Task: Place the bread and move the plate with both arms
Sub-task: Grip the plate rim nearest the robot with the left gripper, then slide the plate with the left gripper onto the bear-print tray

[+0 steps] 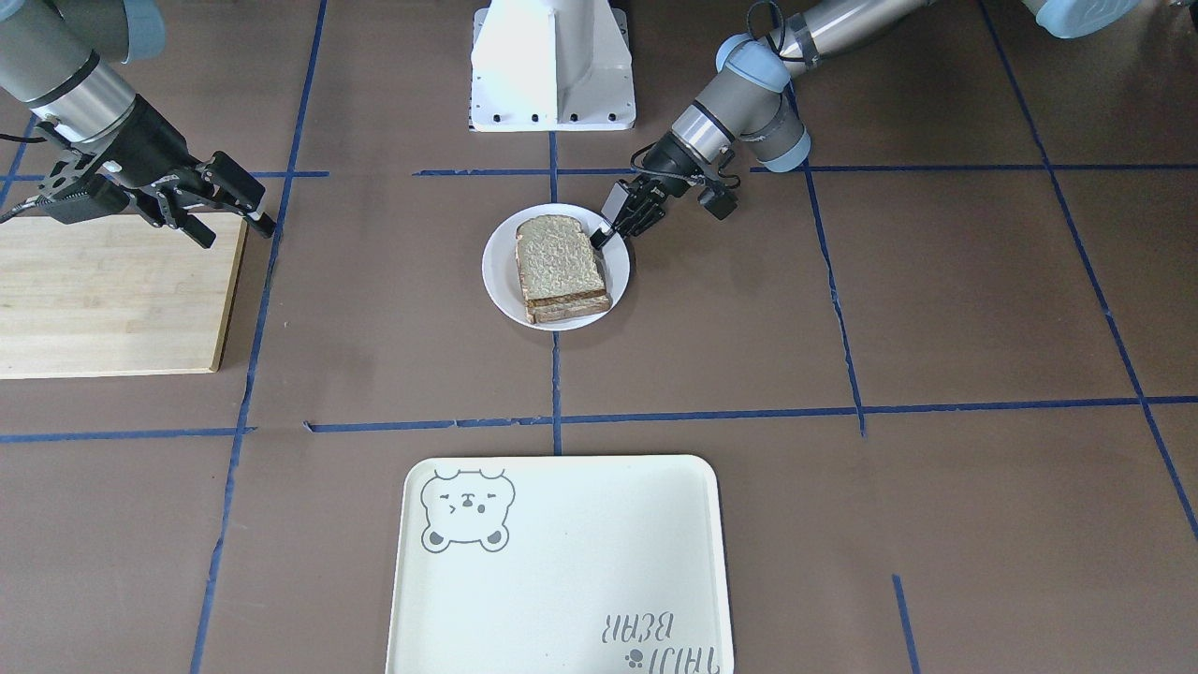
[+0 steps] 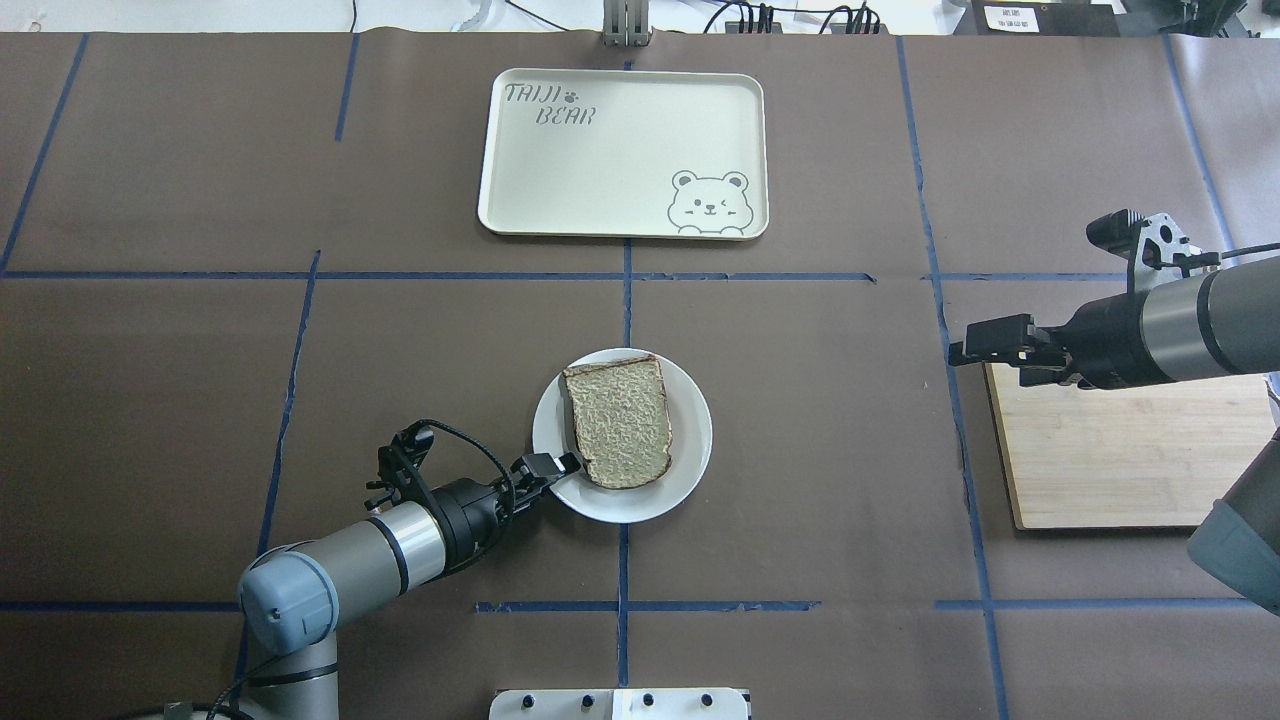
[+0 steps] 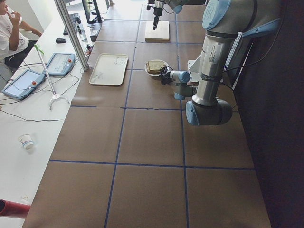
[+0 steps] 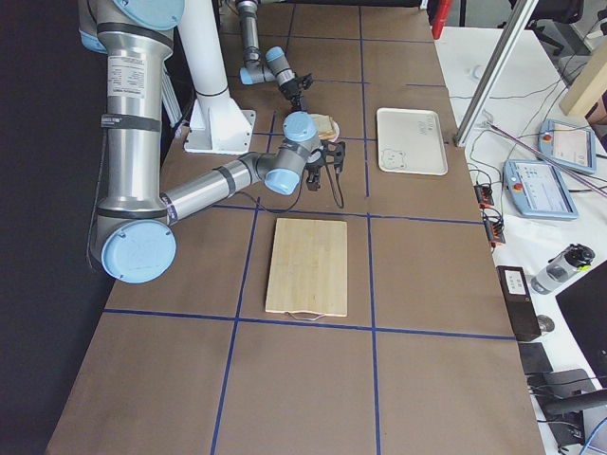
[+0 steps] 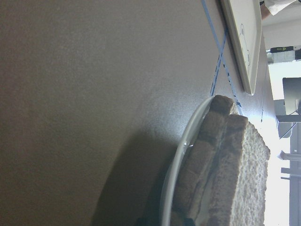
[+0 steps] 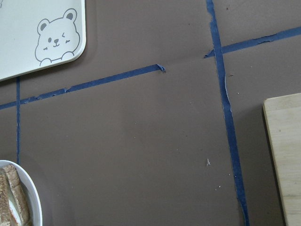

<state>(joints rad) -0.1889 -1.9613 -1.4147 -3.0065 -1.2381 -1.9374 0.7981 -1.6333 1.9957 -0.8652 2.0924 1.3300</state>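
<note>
The white plate [image 1: 496, 271] sits at the table's middle, also in the overhead view [image 2: 690, 450]. A brown bread slice [image 1: 559, 262] lies on top of a second slice on it [image 2: 620, 420]. My left gripper [image 1: 606, 234] is low at the plate's near rim [image 2: 560, 466] and is closing on that rim. The left wrist view shows the rim [image 5: 181, 155] and the stacked bread [image 5: 235, 165] edge-on. My right gripper [image 1: 236, 229] is open and empty, held above the corner of a wooden board [image 2: 962, 350].
A cream bear tray [image 1: 562, 580] lies across the table from the plate [image 2: 620, 150]. The wooden cutting board [image 1: 103, 300] lies on my right side [image 2: 1110, 460]. The white pedestal [image 1: 552, 65] stands behind the plate. Blue tape lines cross the brown table.
</note>
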